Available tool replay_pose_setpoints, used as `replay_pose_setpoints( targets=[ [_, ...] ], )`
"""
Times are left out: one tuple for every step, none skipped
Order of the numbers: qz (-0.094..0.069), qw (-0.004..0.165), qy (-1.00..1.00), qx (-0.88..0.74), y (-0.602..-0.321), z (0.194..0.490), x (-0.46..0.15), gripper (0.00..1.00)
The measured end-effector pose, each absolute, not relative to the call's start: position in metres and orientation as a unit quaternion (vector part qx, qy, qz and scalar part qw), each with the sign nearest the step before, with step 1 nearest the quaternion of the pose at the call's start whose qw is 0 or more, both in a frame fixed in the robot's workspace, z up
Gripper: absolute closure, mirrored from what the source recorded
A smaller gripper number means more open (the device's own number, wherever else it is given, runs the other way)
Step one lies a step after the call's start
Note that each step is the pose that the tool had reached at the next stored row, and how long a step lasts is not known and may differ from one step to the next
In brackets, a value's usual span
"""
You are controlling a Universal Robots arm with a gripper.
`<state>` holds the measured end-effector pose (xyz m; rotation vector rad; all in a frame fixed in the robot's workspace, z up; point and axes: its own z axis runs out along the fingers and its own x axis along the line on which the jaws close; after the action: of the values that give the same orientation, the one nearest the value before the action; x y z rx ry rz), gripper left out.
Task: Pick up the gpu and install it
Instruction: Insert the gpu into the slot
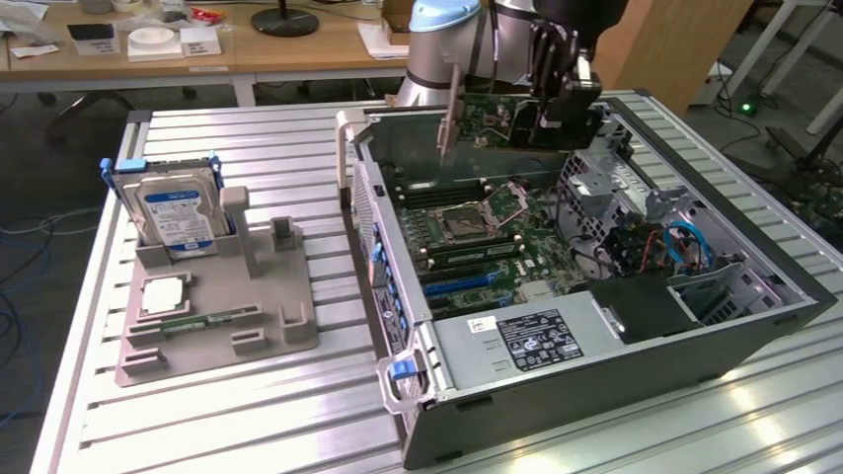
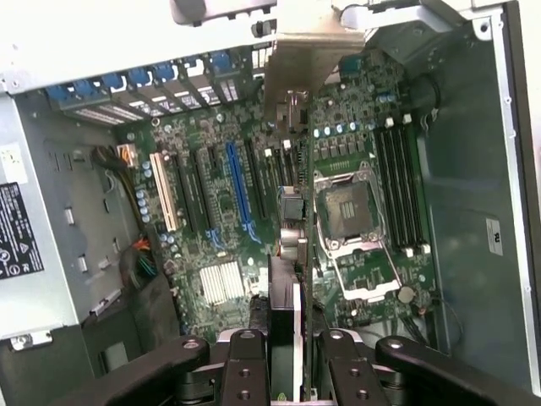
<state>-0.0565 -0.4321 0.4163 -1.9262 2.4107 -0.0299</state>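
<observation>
gripper clamps gpu on edge | held over far end of open PC case | hard drive upright in grey fixture on tabletop, exterior view's left

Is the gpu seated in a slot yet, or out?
Out. The gripper holds the gpu on edge above the open case, and the long blue slot inside is empty.

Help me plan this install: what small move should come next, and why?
Probably shift the gpu sideways to line up over the blue slot, kept upright. The gripper holds it edge-down above the open case, clear of the motherboard, so it is not yet seated.
</observation>
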Motion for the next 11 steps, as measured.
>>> replay_pose_setpoints(
  targets=[
    [-0.011,0.030,0.780,-0.624,-0.4323,0.4163,-0.0565,0.73],
    [-0.013,0.031,0.780,-0.625,-0.4323,0.4163,-0.0566,0.73],
    [-0.014,0.034,0.780,-0.625,-0.4323,0.4163,-0.0566,0.73],
    [-0.016,0.036,0.779,-0.626,-0.4323,0.4163,-0.0567,0.73],
    [-0.017,0.038,0.778,-0.627,-0.4323,0.4163,-0.0567,0.73],
    [-0.018,0.039,0.777,-0.628,-0.4323,0.4162,-0.0566,0.73],
    [-0.019,0.040,0.776,-0.629,-0.4323,0.4162,-0.0566,0.73],
    [-0.019,0.040,0.775,-0.631,-0.4323,0.4162,-0.0566,0.73],
    [-0.019,0.040,0.773,-0.633,-0.4323,0.4162,-0.0566,0.73],
    [-0.019,0.040,0.771,-0.635,-0.4323,0.4162,-0.0567,0.73],
    [-0.019,0.040,0.768,-0.639,-0.4323,0.4161,-0.0567,0.73]
  ],
)
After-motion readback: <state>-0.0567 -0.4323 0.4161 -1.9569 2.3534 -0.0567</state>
